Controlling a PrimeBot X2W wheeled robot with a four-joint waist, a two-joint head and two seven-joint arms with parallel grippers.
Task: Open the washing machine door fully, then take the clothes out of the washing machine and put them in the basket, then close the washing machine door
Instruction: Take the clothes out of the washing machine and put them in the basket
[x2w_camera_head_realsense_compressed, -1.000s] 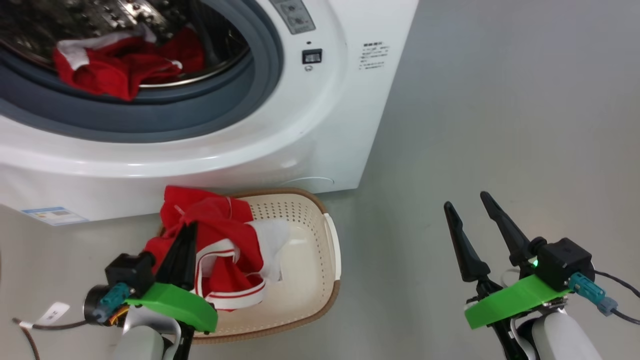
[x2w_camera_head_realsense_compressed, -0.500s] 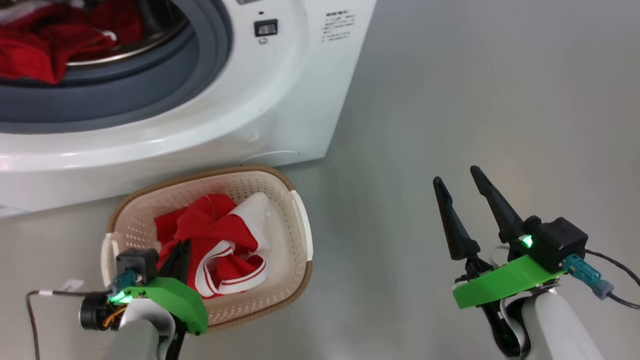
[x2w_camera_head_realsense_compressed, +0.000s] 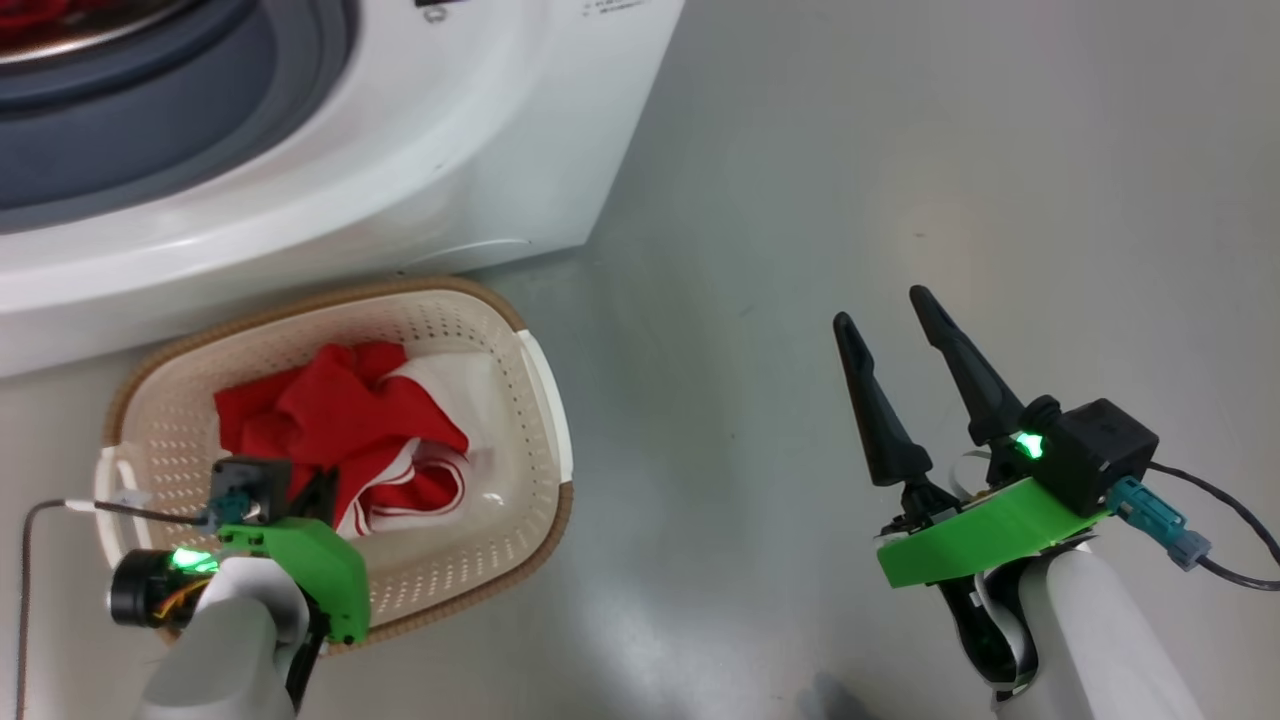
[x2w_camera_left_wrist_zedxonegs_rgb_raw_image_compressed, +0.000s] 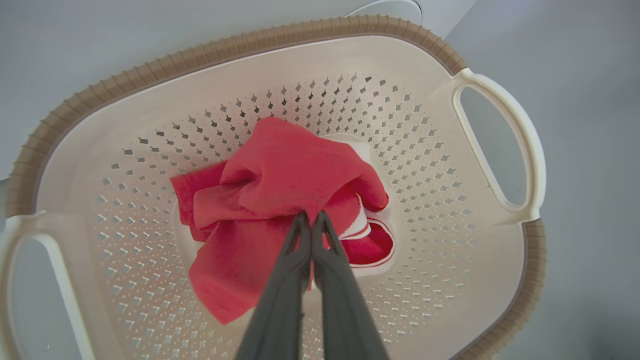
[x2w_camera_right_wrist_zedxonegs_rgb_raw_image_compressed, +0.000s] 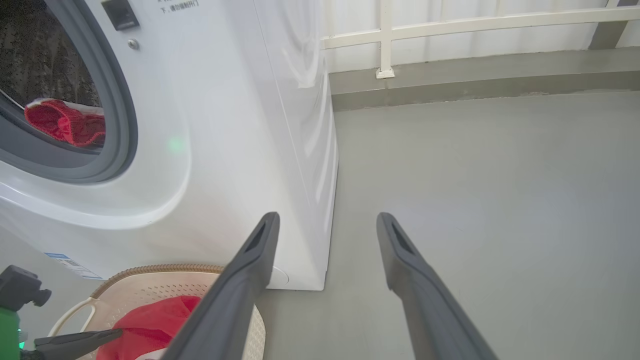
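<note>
the red garment lies bunched on the bottom of the basket, red folds on top and a white striped part tucked under one side, none of it over the brown rim. my left fingers are clenched together with a fold of that cloth pinched at their tips, so as i read it the piece is down where it belongs but not yet let go; releasing it comes next. my left arm reaches over the near edge of the basket, wrist tipped so the fingers point steeply down, which lets the cloth settle rather than dangle. the basket stands on the floor just in front of the washing machine, i'd guess to keep the carry from the drum short. more clothes, red with a bit of white, sit at the lip of the drum behind the grey gasket, so the emptying looks only partly done. my right fingers are spread wide and grasp nothing; that arm hangs well off to the right over bare floor, fingers pointing forward, out of the way.
</note>
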